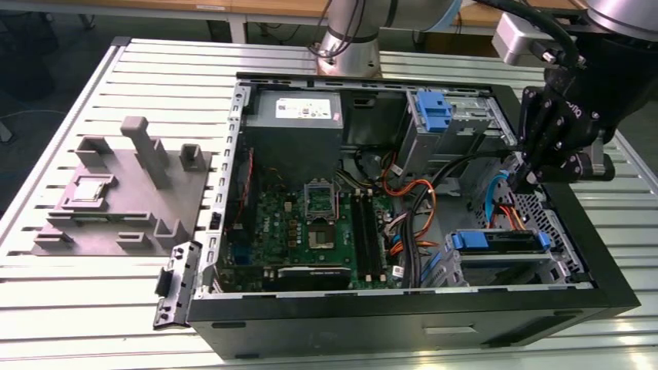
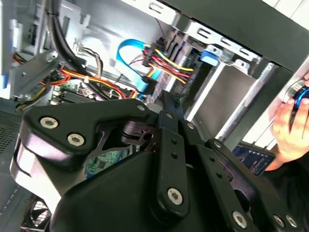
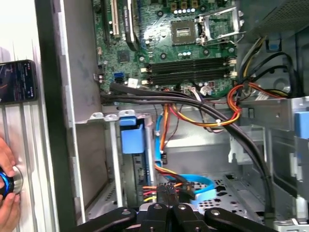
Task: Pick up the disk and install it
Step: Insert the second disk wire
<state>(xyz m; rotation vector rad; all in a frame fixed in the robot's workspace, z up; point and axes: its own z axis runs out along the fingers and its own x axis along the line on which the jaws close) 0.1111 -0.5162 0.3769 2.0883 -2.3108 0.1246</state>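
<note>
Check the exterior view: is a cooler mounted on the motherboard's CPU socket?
No, the CPU socket sits uncovered on the motherboard, with nothing mounted on top of it.

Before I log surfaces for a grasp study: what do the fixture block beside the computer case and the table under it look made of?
The fixture block looks like matte grey plastic, perhaps printed: uniform dull colour, no shine. The table looks like light, satin-finished metal, probably aluminium: long parallel slots, soft sheen. The computer case looks like black painted metal.
</note>
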